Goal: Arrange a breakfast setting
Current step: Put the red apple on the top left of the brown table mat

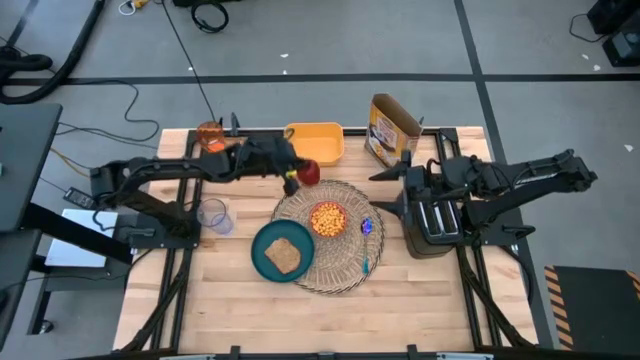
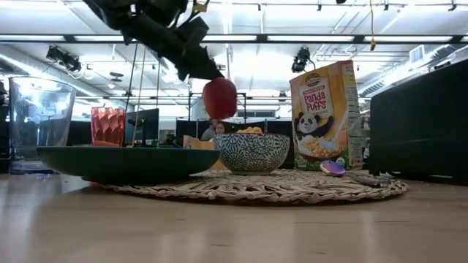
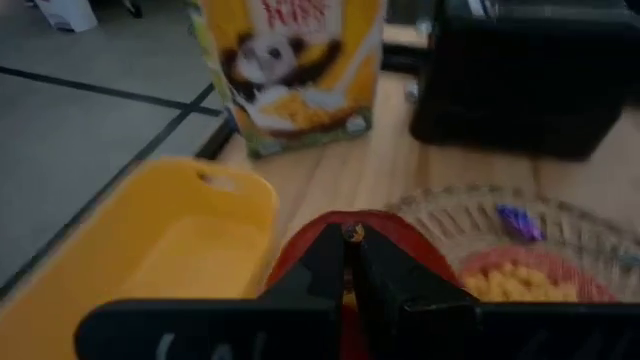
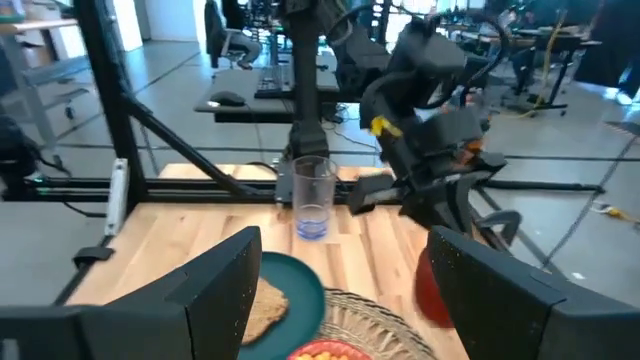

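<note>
Biggest of all, the wooden desk [image 1: 230, 300]. Next, a round straw mat [image 1: 340, 272] in the middle, nearer the front edge. Just right of the mat, a black toaster [image 1: 437, 228], with the right claw [image 1: 395, 195] hanging by its mat side, fingers wide apart, nothing in them. Along the back edge, a tall cereal box [image 1: 390, 128] toward the right corner and a yellow tub [image 1: 318, 140] beside it, near the middle. On the mat's front left side, partly over its rim, a teal plate [image 1: 262, 262] with a toast slice [image 1: 285, 256] lying flat on it. In the middle of the mat, a bowl [image 1: 327, 218] full of cereal. Off the mat toward the left edge, a clear glass [image 1: 213, 214], and farther back, near the back edge, an orange cup [image 1: 210, 135]. Then the red apple [image 1: 309, 172], up in the air over the back rim of the mat, just in front of the tub, not touching the desk. Pinched tight in the left claw [image 1: 297, 172], fingers closed on a thin bit at its top. Smallest, a little blue spoon [image 1: 367, 226] lying on the mat's right side. About the apple: round, hard, smooth, a bit heavy, so probably slippery and ready to roll away. Best held across the fat middle, then set down gently on a flat bit of mat before letting go.
</note>
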